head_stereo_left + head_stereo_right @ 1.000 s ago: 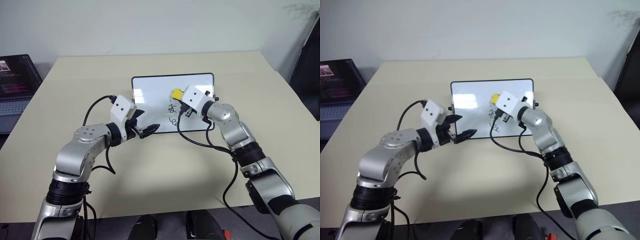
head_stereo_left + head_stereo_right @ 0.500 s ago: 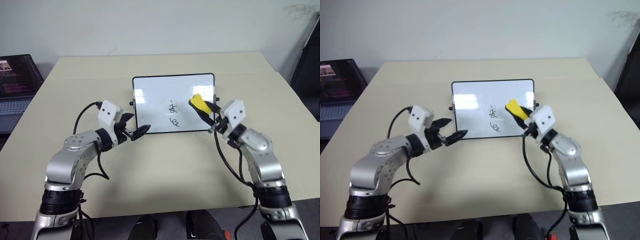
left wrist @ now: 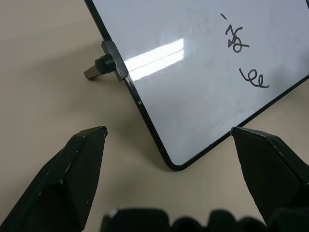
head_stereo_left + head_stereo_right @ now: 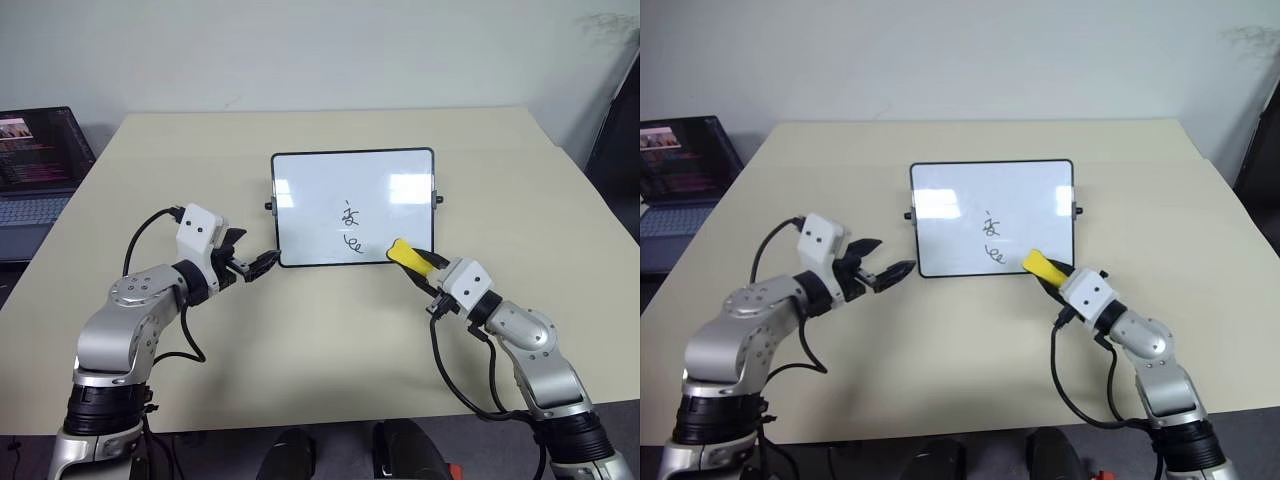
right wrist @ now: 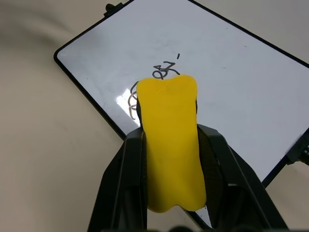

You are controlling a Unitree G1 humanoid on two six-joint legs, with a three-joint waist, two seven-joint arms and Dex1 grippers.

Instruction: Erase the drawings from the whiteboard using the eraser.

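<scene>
Right tool (image 4: 418, 264) is pulling back off the whiteboard (image 4: 310, 200): a second ago it was over the board's centre right by the marks, now it's sitting below the board's lower right corner, lower right of centre in the frame. Left tool (image 4: 256, 264) is also drifting left, now just off the board's lower left corner instead of overlapping its bottom edge.

Right tool is clamped on the eraser (image 5: 170, 145), fingers (image 5: 123, 183) pressing both long sides, yellow face up. In the head views the eraser (image 4: 404, 256) is hanging across the board's bottom edge, not touching the white surface as far as I can tell.

Left tool is standing open, nothing between the fingers (image 3: 72, 169); board's corner is lying in the gap in the wrist view but not touched.

Whiteboard is standing on the tabletop (image 4: 500, 160), centre of frame, knobs on both sides. Laptop (image 4: 40, 165) is sitting at the far left edge, off the tabletop.

Progress: the drawings (image 4: 349, 228) are looking fully intact, upper squiggle and lower looped one both crisp in the left wrist view (image 3: 246, 60). No smeared patch visible. So judging from this, erasing isn't producing any result yet; grasp is done, all of the wiping is left. Next pass needs the eraser's black side down on the marks, board likely steadied by the left.
</scene>
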